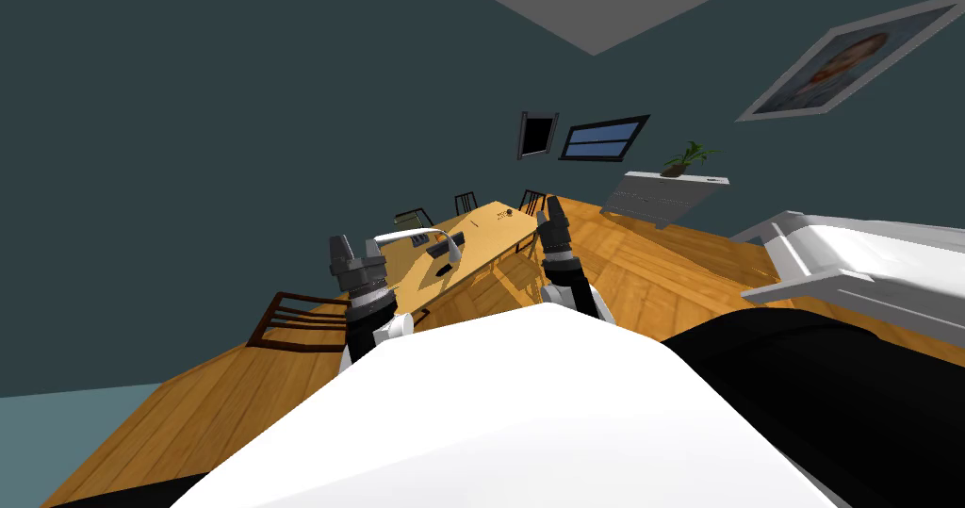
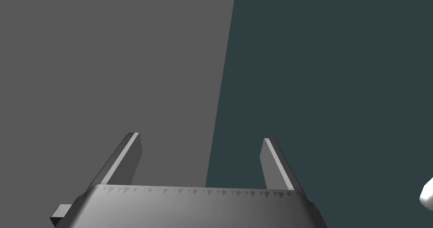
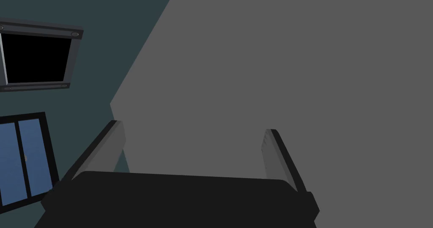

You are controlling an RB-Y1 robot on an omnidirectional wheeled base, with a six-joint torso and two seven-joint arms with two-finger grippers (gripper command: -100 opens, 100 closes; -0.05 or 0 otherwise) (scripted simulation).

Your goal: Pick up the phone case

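Left side first: a dark chair (image 1: 292,319) stands at the table's near corner. The left gripper (image 2: 200,136) is up by my chest, fingers apart, holding nothing.

On to the table (image 1: 482,237), well ahead of both arms. The phone case (image 1: 441,270), I judge, is that small dark flat shape lying near the table's near end, beside a white curved lamp (image 1: 415,235). It's too small to be sure.

The right gripper (image 3: 193,126) is raised too, fingers wide apart and empty.

The risks from here:
- **Wrong target:** several small dark items sit close together on the table, so a grab could land on the wrong one.
- **Poor grip:** a flat case on a hard top gives thin fingers little edge, so it may skid away.
- **Collision:** the chairs ring the table, so driving in could knock one.

The table has a smooth orange-brown wooden top, and the floor (image 1: 236,389) is planked to match. Further right there's a window (image 1: 603,138) on the dark teal wall, then a white cabinet (image 1: 660,196) with a plant (image 1: 688,156) on it. A white bed (image 1: 848,257) comes next, and a framed picture (image 1: 839,64) hangs above.
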